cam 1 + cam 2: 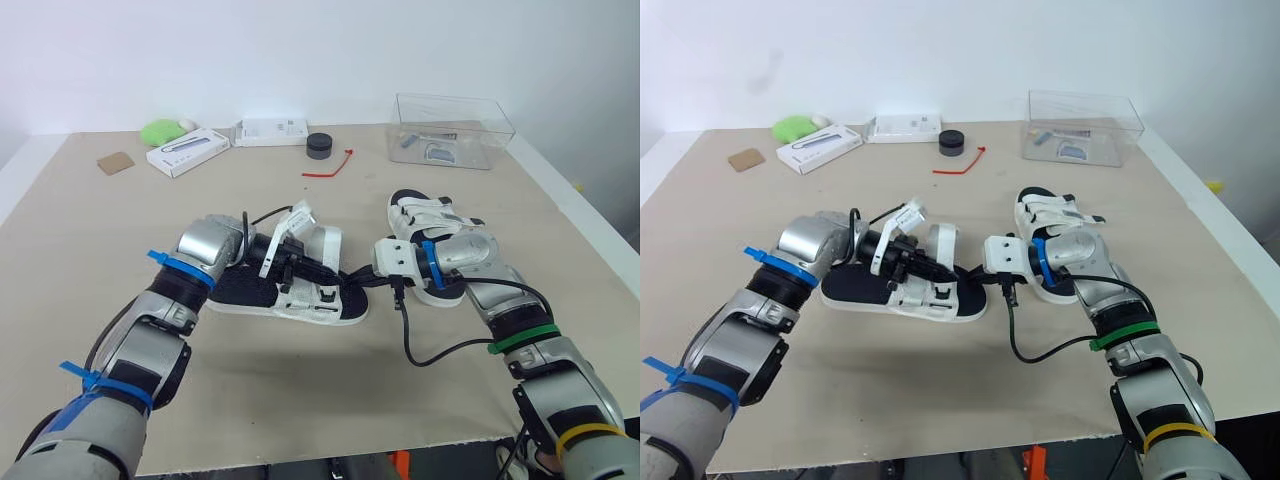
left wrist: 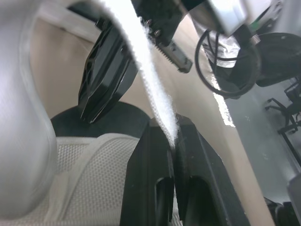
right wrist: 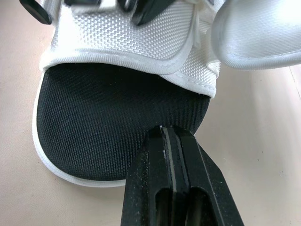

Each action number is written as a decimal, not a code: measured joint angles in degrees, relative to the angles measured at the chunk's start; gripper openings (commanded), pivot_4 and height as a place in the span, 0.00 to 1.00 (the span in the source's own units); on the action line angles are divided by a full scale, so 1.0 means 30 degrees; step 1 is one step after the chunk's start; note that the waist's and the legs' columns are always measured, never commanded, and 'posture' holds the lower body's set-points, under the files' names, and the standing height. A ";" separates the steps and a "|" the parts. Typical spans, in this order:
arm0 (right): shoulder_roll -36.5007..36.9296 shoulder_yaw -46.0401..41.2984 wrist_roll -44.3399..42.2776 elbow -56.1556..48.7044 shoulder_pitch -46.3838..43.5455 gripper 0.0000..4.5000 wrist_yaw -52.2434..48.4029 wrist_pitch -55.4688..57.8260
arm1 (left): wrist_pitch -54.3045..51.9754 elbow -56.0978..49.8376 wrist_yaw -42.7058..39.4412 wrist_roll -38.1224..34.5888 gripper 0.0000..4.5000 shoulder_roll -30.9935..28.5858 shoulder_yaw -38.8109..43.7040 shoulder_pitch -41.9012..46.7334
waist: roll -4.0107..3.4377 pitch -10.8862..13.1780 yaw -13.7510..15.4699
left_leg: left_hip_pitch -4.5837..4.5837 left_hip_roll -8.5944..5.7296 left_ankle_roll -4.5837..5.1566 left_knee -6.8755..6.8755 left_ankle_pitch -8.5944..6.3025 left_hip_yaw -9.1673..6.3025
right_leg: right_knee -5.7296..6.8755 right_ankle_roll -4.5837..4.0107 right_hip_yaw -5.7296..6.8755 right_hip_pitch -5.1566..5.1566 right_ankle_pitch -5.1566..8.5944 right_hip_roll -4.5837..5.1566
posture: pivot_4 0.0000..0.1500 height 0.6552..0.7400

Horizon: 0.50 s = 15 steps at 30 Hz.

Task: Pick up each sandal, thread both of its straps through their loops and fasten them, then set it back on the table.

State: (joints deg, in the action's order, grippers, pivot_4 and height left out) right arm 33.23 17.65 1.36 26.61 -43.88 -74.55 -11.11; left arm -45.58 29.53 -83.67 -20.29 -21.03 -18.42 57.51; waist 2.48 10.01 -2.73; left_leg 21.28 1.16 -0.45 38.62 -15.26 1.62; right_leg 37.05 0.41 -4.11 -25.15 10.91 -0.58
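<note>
A beige tabletop (image 1: 300, 400) is seen across the frame. At the centre, one sandal (image 1: 300, 300) is laid sole down, and a second sandal (image 1: 420, 218) is set just to its right. Along the upper edge a row of things is found: a green object (image 1: 160, 131) at upper left, a brown square (image 1: 115, 162) below it, a flat white package (image 1: 187, 151), a white box (image 1: 270, 131), a black puck (image 1: 319, 146), a red tie (image 1: 330, 167) and, at upper right, a clear box (image 1: 450, 130).
</note>
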 measured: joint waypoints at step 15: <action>0.0000 0.0082 0.0005 0.0213 -0.0195 0.00 -0.0049 -0.0090 | -0.1143 -0.1558 -0.0600 -0.0141 0.03 -0.0241 -0.0290 -0.0466 | 0.0000 0.0000 0.0000 | 0.0005 -0.0001 0.0000 0.0002 0.0000 -0.0002 | 0.0000 0.0000 -0.0004 -0.0005 -0.0001 0.0002 | 1.00 1.00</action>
State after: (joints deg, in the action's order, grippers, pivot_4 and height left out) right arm 33.23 17.89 1.37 27.25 -44.47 -74.69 -11.38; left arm -49.01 24.86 -85.47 -20.71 -21.76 -19.29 56.11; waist 2.48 10.01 -2.73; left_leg 21.30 1.16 -0.45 38.62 -15.26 1.62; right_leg 37.05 0.41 -4.12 -25.16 10.90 -0.58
